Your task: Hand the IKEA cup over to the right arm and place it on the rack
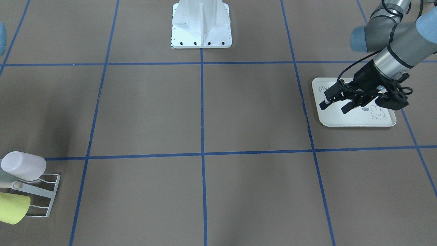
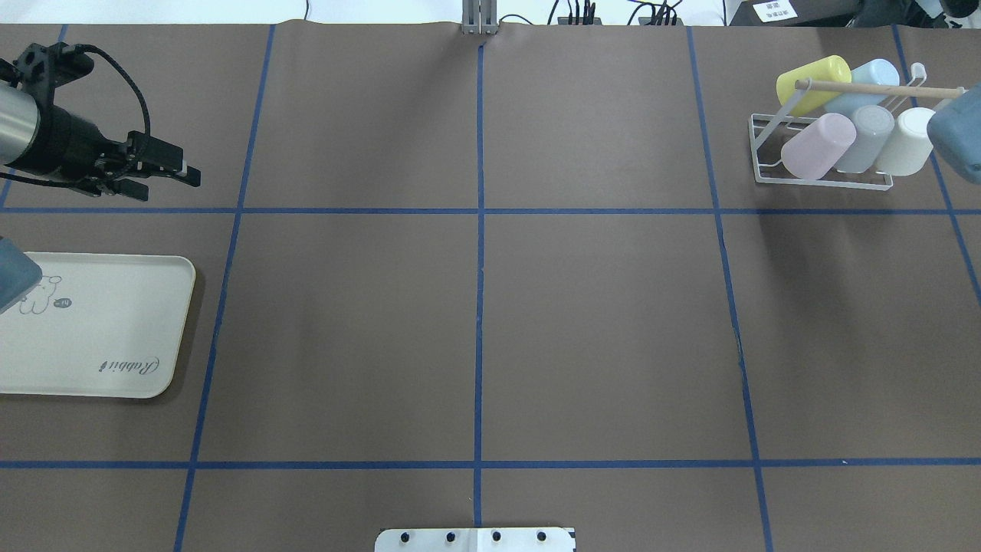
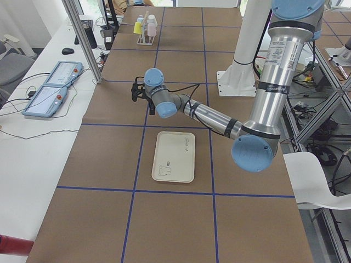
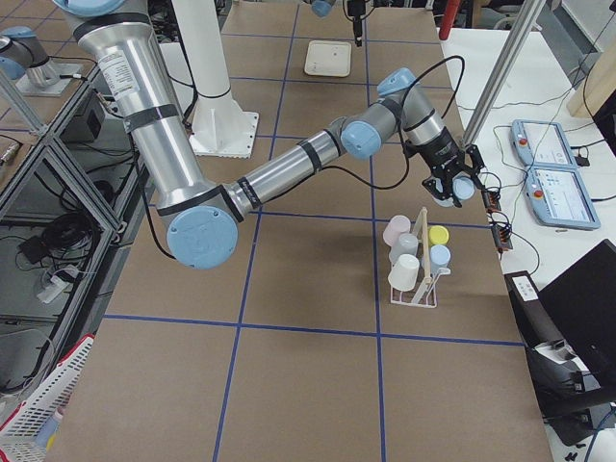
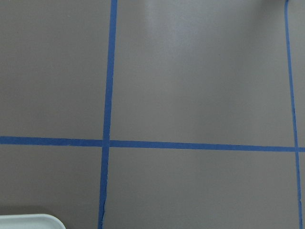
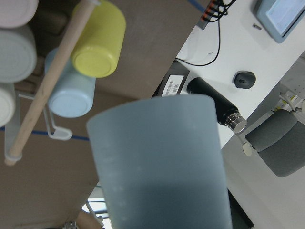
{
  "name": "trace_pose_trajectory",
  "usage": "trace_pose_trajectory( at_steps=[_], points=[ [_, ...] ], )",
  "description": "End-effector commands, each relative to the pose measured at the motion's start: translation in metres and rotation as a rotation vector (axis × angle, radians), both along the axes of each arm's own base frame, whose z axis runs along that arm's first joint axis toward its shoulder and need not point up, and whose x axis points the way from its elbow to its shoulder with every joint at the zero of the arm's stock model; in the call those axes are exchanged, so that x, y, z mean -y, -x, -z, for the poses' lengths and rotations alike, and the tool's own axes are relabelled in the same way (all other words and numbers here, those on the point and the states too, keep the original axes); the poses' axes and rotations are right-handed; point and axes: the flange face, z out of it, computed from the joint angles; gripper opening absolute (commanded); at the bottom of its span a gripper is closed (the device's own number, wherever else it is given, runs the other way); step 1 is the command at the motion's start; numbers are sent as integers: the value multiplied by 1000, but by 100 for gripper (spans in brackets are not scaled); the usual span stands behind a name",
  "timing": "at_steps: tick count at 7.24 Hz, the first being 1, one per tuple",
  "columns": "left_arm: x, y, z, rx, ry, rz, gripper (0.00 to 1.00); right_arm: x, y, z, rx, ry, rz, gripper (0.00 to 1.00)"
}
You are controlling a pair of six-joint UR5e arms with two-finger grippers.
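Two arms work over a brown surface (image 2: 598,330) gridded with blue tape. Six cups are in view: five lie on the one white wire rack (image 2: 824,185), and a sixth, the blue-grey cup (image 6: 157,162), is at the right pincer (image 4: 450,185).

The five racked cups are yellow (image 2: 812,77), pale blue (image 2: 874,77), pink (image 2: 816,146), grey (image 2: 866,138) and white (image 2: 904,142), ranged under a single pale wooden rod (image 2: 874,90).

The blue-grey cup sits directly in front of the right pincer, filling about a quarter of its wrist camera's view. It is raised off the surface, just beside the rack's outer end and clear of the white cup. Only the side view shows this pincer, its jaws clamped on the cup.

At the far end of the surface, the left pincer (image 1: 334,107) hangs just beside the one cream rabbit-printed tray (image 1: 355,119). Its slim black fingers stand apart, with nothing between them, and it is well apart from the cup and rack.
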Motion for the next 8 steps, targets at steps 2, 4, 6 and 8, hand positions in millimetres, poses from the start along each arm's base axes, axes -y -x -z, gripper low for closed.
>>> trace_pose_trajectory(
  at_steps=[2, 4, 6, 8],
  points=[
    [-1, -1, 0, 0, 1, -2, 100, 24, -13, -114, -233, -42, 45, 7],
    [-2, 0, 0, -1, 0, -2, 100, 36, 1, -153, -278, -67, 27, 7],
    [-2, 0, 0, -1, -1, -2, 100, 33, 28, -151, -388, -90, 37, 7],
    [-2, 0, -1, -1, 1, -1, 100, 27, 56, -154, -454, -99, 46, 7]
  ],
)
